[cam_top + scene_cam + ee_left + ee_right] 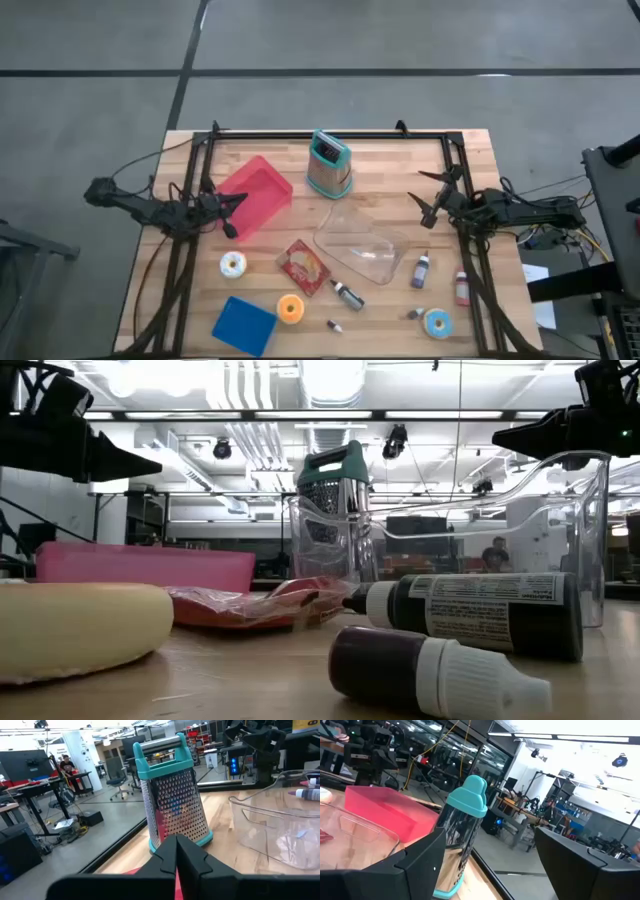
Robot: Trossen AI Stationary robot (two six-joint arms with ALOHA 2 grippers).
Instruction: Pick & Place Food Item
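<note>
1. the left end effector sits at the left of the high view, its fingers pressed together and holding nothing, the tip over the left part of the pink bin.
2. the right end effector sits at the right of the high view, fingers spread wide with nothing between them, just right of the clear plastic container.
3. both arms reach in from the table's side edges, each above the wooden table.
4. the teal-handled grater stands upright at upper centre, between the two end effectors.
5. the food items lie in the lower half of the frame: a white doughnut at lower left, a red food packet at centre, an orange doughnut beside a blue block, and a blue doughnut at lower right.
6. small bottles lie scattered near the container.
</note>
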